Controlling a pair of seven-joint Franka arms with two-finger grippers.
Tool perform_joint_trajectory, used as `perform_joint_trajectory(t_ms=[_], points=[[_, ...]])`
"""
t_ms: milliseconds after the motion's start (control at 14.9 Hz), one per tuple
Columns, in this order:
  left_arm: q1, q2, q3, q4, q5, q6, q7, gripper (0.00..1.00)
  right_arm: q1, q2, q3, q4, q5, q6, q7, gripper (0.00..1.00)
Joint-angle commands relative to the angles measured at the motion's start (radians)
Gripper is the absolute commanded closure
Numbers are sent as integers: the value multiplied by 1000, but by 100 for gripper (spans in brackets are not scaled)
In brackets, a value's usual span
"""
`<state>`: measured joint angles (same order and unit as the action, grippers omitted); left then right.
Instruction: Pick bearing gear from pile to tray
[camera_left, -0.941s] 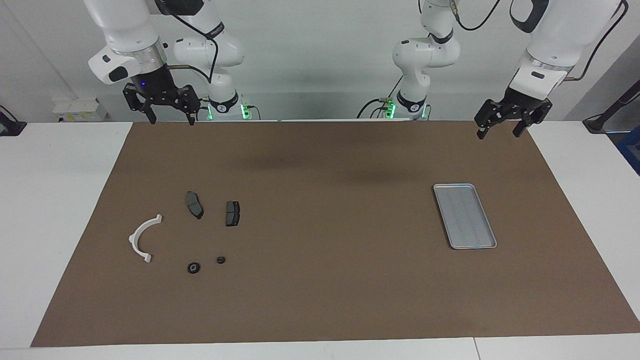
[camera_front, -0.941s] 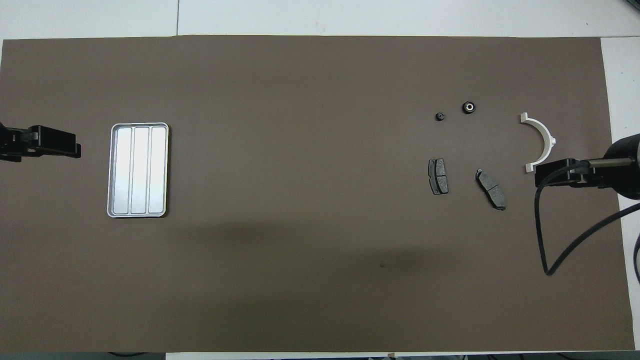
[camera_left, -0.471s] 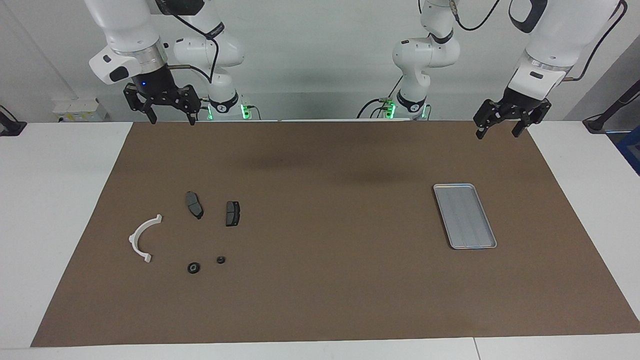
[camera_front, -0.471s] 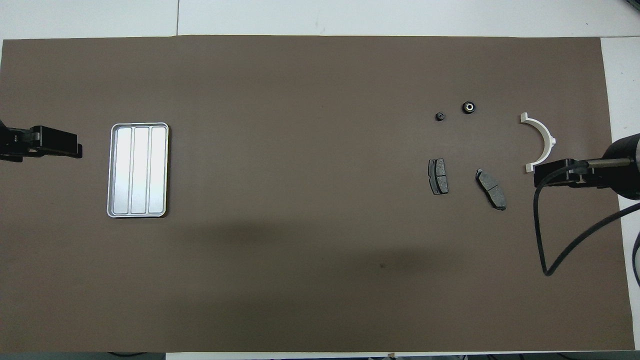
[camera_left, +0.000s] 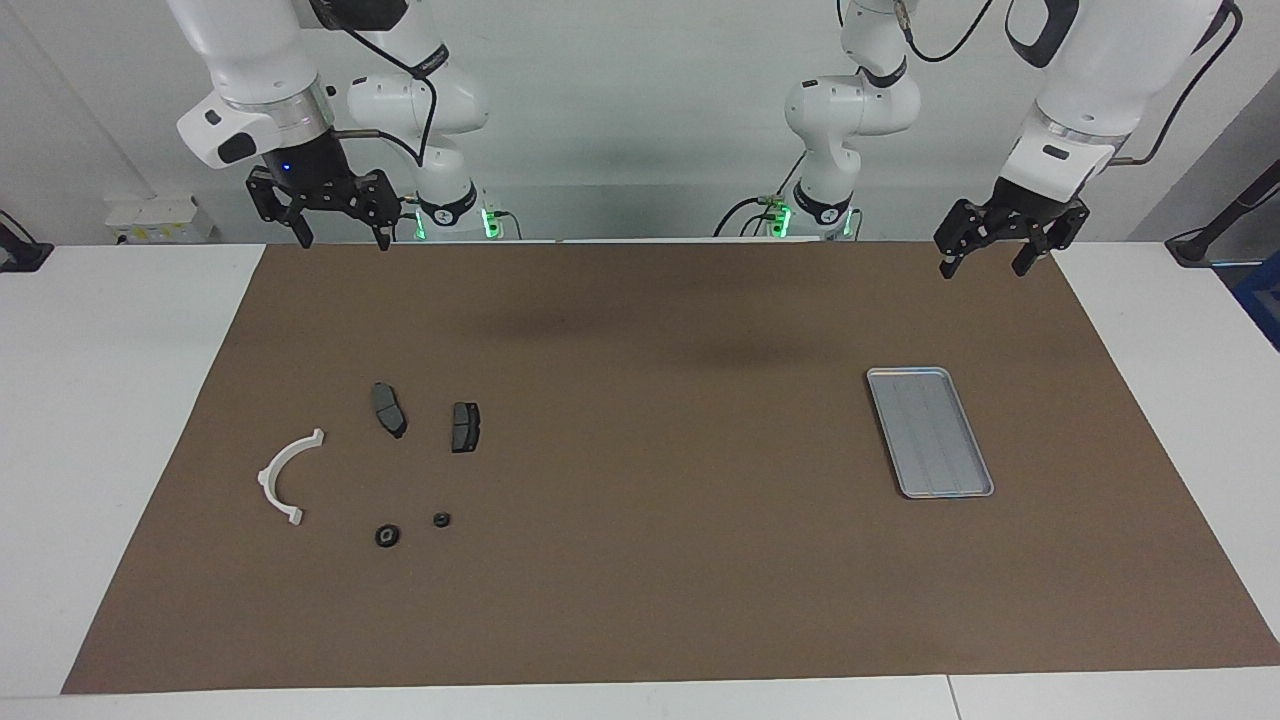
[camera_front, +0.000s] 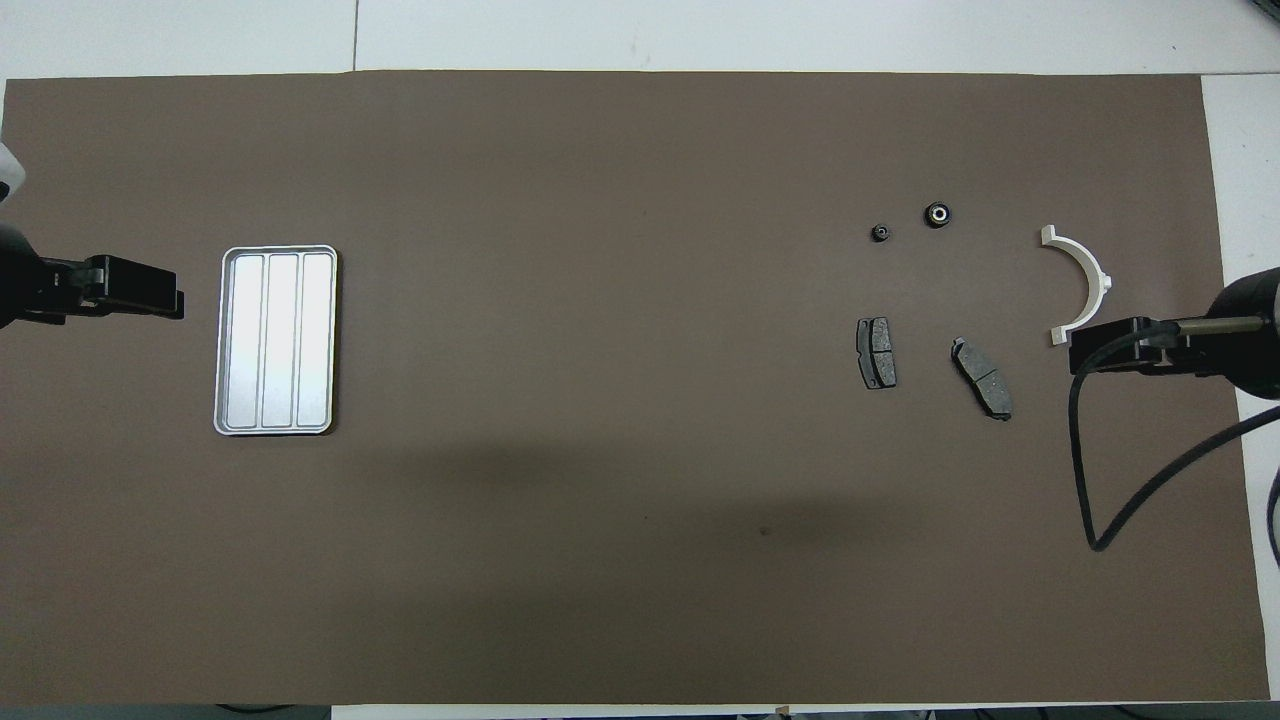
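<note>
The pile lies toward the right arm's end of the brown mat: a white half-ring bracket (camera_left: 287, 475) (camera_front: 1080, 285), two dark grey brake pads (camera_left: 388, 409) (camera_left: 465, 426), and two tiny black round pieces (camera_left: 388, 536) (camera_left: 442, 519). The bigger round piece (camera_front: 937, 213) has a pale centre; the smaller one (camera_front: 880, 232) lies beside it. The silver ribbed tray (camera_left: 930, 431) (camera_front: 276, 340) lies empty toward the left arm's end. My right gripper (camera_left: 343, 242) (camera_front: 1075, 358) hangs open and empty, high over the mat's edge. My left gripper (camera_left: 982, 270) (camera_front: 175, 300) is open, empty and raised.
The brown mat (camera_left: 660, 420) covers most of the white table (camera_left: 110, 400). A black cable (camera_front: 1090, 470) loops down from the right arm in the overhead view. Both arm bases (camera_left: 830, 200) stand at the robots' edge of the table.
My left gripper has shifted a little toward the table's middle, closer to the tray in the overhead view. The right gripper and all parts have stayed put.
</note>
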<state>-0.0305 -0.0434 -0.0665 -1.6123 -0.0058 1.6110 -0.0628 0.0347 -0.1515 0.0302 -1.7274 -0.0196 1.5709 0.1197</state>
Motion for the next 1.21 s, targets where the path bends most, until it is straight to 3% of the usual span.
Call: perform_joint_trajectory(t_ms=[0,134,672,1008,1143], points=[[-8,-36,10,-49,-11,10,-14,0,-4,-2,0,-21,12,53,-20,0],[-9,-38,8,-52,-11,18,-14,0,1,51,0,-23,12,75,-6,0],[-8,-36,8,-52,-11,39,-12,0,31,450,2,8,-6,510,50,0],[-12,-38,10,-54,-11,40,-5,0,60,697,-1,190,-14,531,204,0],[-12,-36,10,-54,-11,41,-11,0,56,788,0,285,-74,514,268,0]])
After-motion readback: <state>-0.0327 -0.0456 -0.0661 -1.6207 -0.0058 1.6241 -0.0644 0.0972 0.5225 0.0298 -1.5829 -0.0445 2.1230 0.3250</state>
